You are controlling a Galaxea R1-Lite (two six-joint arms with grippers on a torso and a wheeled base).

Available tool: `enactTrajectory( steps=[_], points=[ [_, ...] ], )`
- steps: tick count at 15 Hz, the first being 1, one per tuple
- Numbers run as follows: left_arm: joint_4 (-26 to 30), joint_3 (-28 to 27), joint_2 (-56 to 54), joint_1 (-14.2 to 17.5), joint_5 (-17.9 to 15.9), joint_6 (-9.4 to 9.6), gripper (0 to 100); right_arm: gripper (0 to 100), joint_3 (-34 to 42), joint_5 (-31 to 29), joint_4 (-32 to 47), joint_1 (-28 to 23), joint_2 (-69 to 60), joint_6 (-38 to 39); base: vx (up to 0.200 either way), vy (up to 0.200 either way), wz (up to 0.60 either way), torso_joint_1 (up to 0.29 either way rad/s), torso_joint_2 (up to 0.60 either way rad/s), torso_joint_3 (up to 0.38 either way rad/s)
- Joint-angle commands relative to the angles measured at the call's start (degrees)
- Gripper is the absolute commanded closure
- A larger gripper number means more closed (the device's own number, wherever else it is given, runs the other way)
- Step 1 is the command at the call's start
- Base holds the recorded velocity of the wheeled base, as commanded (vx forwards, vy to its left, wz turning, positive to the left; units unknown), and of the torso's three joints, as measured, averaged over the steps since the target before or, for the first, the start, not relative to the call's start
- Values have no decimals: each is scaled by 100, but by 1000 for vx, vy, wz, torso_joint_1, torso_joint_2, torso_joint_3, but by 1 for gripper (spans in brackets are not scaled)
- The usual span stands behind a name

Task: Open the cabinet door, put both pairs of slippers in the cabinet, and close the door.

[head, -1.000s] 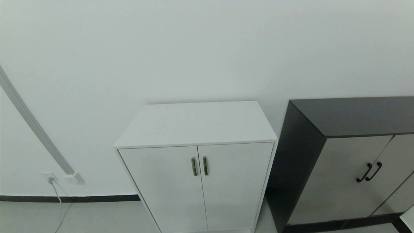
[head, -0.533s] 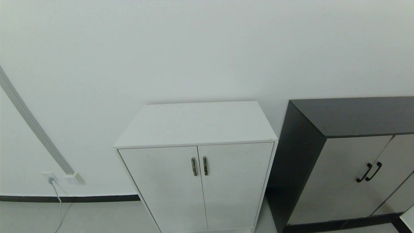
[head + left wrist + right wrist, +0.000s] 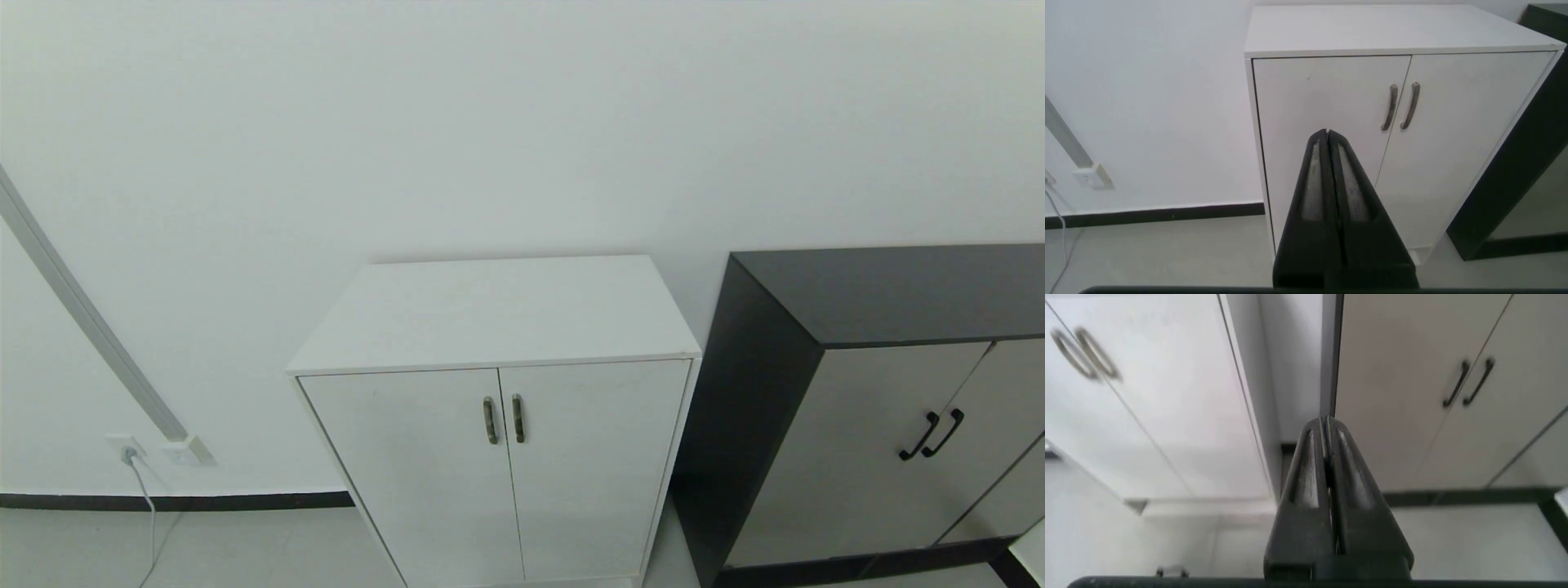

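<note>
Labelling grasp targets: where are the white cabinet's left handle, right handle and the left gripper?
left handle (image 3: 489,420), head view, middle of bar.
right handle (image 3: 518,418), head view, middle of bar.
left gripper (image 3: 1328,140), left wrist view, between its shut fingertips.

A plain white wall (image 3: 522,122) meets the pale grey floor (image 3: 204,543) along a black baseboard (image 3: 175,500). A grey conduit (image 3: 82,314) slants down to a socket (image 3: 124,447) (a cable (image 3: 149,506) trails from it). At the right stands a black-sided cabinet (image 3: 882,294) with grey doors and paired black handles (image 3: 932,434).
</note>
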Motion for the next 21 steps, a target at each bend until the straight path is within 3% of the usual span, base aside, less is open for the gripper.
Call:
enactTrajectory(
  steps=[1, 7, 9, 21],
  points=[
    [7, 0, 1, 1, 2, 5, 100, 100, 0, 2, 0, 9, -415, -4, 0, 0, 0, 0, 0, 0],
    [-1, 0, 1, 1, 2, -4, 100, 100, 0, -156, -35, 105, -644, 418, 0, 0, 0, 0, 0, 0],
    [-1, 0, 1, 1, 2, -4, 100, 100, 0, -473, -70, 105, -644, 462, 0, 0, 0, 0, 0, 0],
    [-1, 0, 1, 1, -7, 22, 100, 100, 0, -490, -70, 97, -644, 453, 0, 0, 0, 0, 0, 0]
  ],
)
